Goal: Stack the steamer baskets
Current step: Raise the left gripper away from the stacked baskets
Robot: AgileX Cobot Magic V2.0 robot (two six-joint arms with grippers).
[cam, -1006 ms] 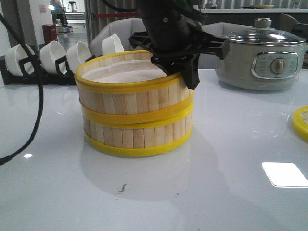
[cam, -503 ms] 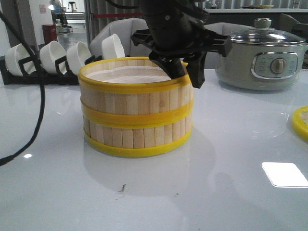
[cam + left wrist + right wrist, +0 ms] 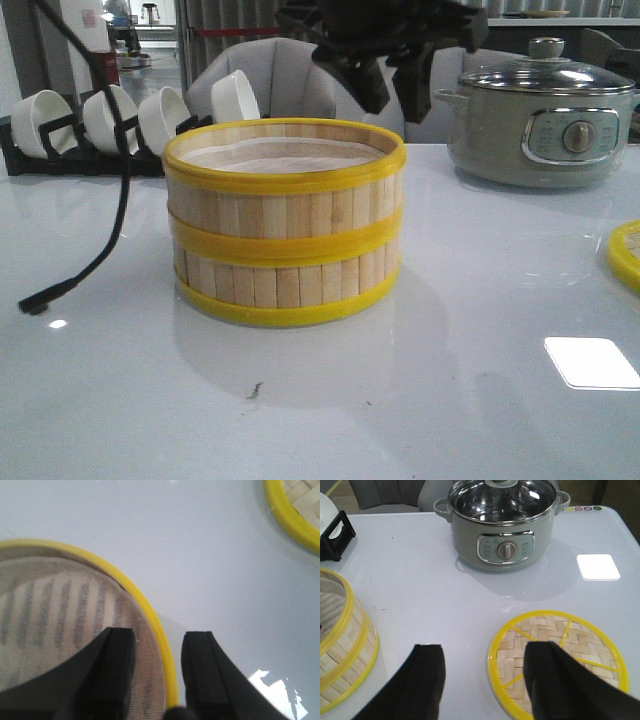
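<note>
Two steamer baskets (image 3: 285, 220) stand stacked in the middle of the table, the upper tier level on the lower, its pale liner (image 3: 55, 620) showing inside. My left gripper (image 3: 393, 95) hangs open just above the stack's back right rim, touching nothing. In the left wrist view the yellow rim (image 3: 150, 615) runs below the gap of the left gripper (image 3: 157, 665). The woven lid (image 3: 590, 650) lies flat to the right of the stack. My right gripper (image 3: 490, 680) is open above the table at the lid's left edge, one finger over the lid, holding nothing.
A grey-green electric pot (image 3: 545, 120) with a glass lid stands at the back right. A black rack of white bowls (image 3: 100, 120) lines the back left. A black cable (image 3: 110, 240) droops onto the table left of the stack.
The left gripper opened, let go of the upper basket's rim and rose clear. The upper basket, tilted a second ago, now sits level. The cable swung right.
</note>
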